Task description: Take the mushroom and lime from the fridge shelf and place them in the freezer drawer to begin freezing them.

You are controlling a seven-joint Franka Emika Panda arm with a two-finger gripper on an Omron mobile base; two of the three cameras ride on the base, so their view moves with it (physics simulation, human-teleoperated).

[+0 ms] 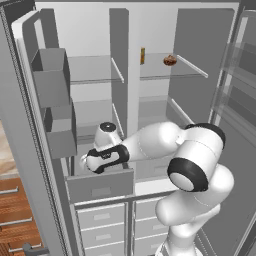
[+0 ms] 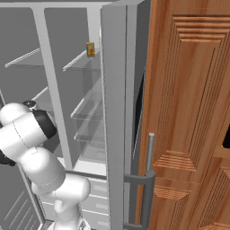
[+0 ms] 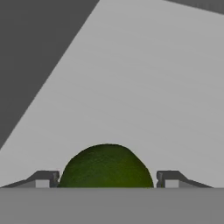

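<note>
claw (image 3: 105,179) had the lime (image 3: 105,168) pinched between its fingers, probably over the freezer drawer (image 1: 100,186), mushroom (image 1: 169,60) waiting on the shelf (image 1: 165,72).

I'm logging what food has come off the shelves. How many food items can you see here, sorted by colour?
Green: 1, the lime between the pincer fingertips
Brown: 1, the mushroom on the fridge shelf
Yellow-brown: 1, the narrow upright item
Total: 3

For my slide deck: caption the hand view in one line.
Dark green lime sits between the gripper fingertips over a plain grey surface.
</note>
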